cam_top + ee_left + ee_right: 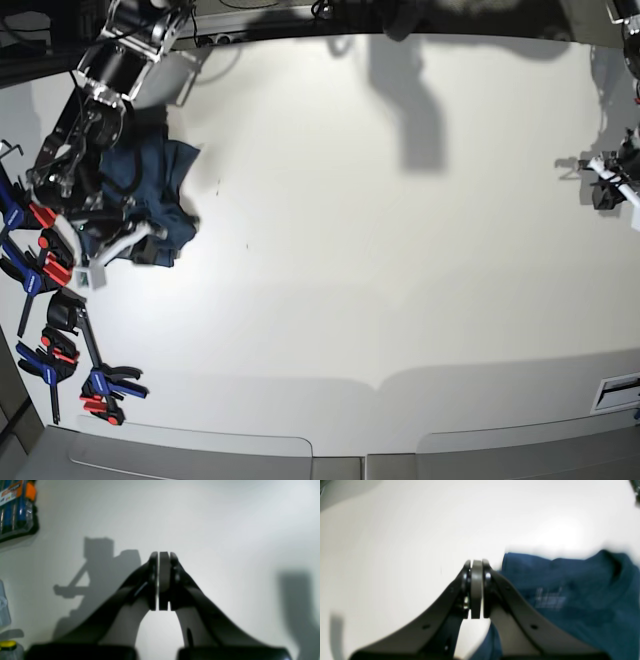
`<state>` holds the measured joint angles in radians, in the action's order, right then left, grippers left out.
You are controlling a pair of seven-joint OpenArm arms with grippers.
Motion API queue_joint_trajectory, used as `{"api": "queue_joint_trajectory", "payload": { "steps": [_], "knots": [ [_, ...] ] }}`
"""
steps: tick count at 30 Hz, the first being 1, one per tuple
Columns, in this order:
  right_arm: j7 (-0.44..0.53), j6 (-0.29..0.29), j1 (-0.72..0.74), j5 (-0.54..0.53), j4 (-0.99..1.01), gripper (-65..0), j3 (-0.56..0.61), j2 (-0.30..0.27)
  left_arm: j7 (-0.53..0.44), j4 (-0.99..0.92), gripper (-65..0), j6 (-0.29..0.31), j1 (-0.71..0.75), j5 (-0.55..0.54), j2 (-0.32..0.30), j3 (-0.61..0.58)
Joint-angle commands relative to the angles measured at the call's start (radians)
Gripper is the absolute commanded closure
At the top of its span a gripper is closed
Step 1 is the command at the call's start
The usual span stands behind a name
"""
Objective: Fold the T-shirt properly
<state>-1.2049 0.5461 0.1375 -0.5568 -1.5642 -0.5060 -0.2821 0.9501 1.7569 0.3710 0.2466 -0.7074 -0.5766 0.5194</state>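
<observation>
Right claw (477,590) over the bunched navy T-shirt (150,195) at the white worktop's (400,260) ten o'clock edge — jaws pressed together, empty. Left claw (160,580) at three o'clock — also pinched together, holding nothing.

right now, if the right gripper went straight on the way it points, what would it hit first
Probably only the bare white table. The right gripper is shut on nothing, and the T-shirt lies off to one side of its line, not ahead. Depth is hard to judge in the blurred right wrist view.
</observation>
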Motion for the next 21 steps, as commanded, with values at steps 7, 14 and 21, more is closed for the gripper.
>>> {"api": "queue_joint_trajectory", "payload": {
  "steps": [7,14,21],
  "knots": [
    [-0.059,0.092,-0.269,-0.187,-0.195,0.0,-0.004,-0.018,0.021,0.194,0.0,0.027,0.282,-0.055,-0.016,0.110],
    [-0.103,0.103,-0.609,-0.278,-0.282,0.0,-0.004,-0.031,0.023,0.244,0.0,0.060,0.658,-0.083,-0.008,0.121],
    [-0.165,0.104,-0.883,-0.446,-0.282,0.0,-0.004,-0.030,0.034,0.244,0.0,0.109,0.904,-0.170,0.058,0.121]
  ]
}}
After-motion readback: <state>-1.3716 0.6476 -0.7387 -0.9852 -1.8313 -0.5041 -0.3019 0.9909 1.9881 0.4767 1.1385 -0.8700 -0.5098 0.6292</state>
